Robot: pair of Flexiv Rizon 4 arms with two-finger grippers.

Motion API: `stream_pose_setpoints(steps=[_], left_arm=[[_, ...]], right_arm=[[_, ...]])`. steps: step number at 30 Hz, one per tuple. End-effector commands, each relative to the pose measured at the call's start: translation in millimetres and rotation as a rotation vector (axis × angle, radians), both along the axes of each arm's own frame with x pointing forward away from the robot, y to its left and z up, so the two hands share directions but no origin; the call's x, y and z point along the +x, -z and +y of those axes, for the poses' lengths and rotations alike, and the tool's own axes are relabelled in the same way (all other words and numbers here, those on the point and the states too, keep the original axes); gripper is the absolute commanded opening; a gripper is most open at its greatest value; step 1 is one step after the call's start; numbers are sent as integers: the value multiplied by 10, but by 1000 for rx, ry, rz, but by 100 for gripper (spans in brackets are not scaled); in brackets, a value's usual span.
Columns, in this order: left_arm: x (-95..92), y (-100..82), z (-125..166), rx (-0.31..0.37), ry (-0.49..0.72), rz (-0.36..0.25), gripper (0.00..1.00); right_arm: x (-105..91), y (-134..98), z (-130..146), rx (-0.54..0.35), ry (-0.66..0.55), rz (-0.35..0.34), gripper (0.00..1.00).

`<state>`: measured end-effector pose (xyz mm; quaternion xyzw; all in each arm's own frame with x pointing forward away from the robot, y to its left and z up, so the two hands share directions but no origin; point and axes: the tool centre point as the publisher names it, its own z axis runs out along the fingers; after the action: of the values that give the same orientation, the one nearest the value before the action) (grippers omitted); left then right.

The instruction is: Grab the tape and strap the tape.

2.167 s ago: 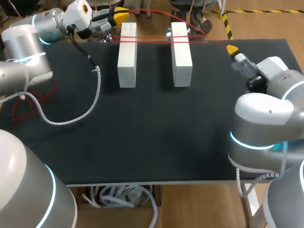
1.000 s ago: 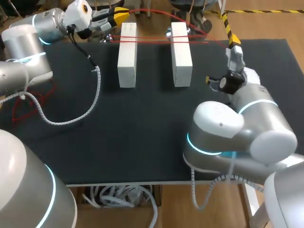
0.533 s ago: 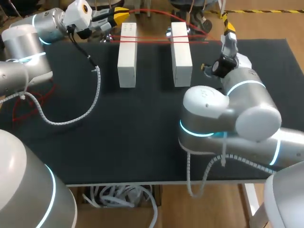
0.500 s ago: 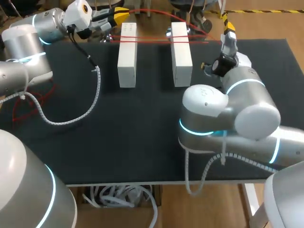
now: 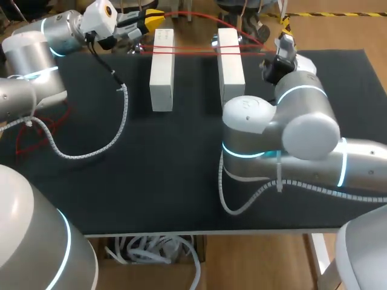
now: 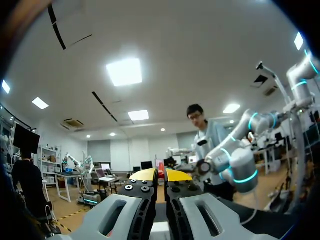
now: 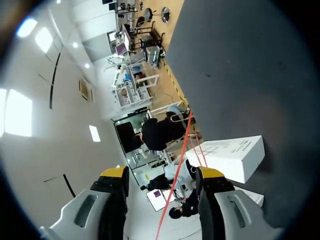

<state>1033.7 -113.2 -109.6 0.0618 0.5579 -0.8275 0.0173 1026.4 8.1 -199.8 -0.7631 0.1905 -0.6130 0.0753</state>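
Left gripper [image 6: 160,175]: jaws narrow, tips pressed on a red sliver of tape [image 7: 181,150], at the table's [image 5: 181,151] far left corner. Right gripper [image 7: 162,174]: jaws wide; the tape runs through the gap, apart from both tips. It sits at the far edge, just beside the right block [image 5: 230,69]. The tape crosses the far ends of the 2 white blocks, the left block [image 5: 162,69] included. Small print on the blocks: illegible. From the head view, the right fingertips stick out past the wrist.

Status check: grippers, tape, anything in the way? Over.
Left gripper shut on red tape. Right gripper open, tape passing between its fingers, not yet clamped. Tape lies across both white boxes. No obstruction visible.
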Motion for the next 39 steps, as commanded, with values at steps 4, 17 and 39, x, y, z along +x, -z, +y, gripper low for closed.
stream_pose_setpoints(steps=[4, 17, 39], left_arm=[[9, 12, 4, -2, 3, -1, 0], [9, 12, 4, -2, 3, -1, 0], [9, 12, 4, -2, 3, -1, 0]], right_arm=[[25, -30, -6, -14, 18, 11, 51], [-18, -7, -119, -26, 30, 25, 48], [-42, -20, -142, -37, 27, 25, 37]])
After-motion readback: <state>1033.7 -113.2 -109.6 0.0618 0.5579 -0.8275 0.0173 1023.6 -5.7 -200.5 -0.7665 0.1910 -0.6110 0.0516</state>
